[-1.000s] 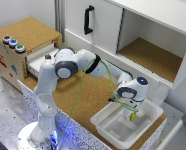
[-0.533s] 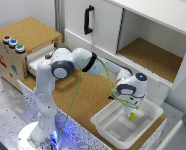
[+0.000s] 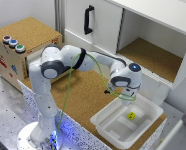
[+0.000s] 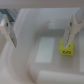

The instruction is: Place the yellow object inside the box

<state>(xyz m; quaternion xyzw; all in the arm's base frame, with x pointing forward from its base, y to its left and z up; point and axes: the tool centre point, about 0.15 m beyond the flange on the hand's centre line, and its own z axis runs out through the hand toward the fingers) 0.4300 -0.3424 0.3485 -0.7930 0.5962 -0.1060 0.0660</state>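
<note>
Yellow object (image 3: 131,116) lying in the box (image 3: 104,119), gripper (image 3: 122,95) above it.

From the exterior view I can't read the fingers; my wrist view shows them spread wide and empty, one fingertip (image 4: 66,41) just above the yellow object.

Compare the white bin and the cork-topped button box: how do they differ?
The white bin is shallow, open-topped plastic; the cork-topped box is taller and brown-sided, its drawer open. The bin holds the yellow object; the box carries three coloured buttons on top. The bin sits under the gripper, the box far to the exterior view's left. Both are rectangular.
</note>
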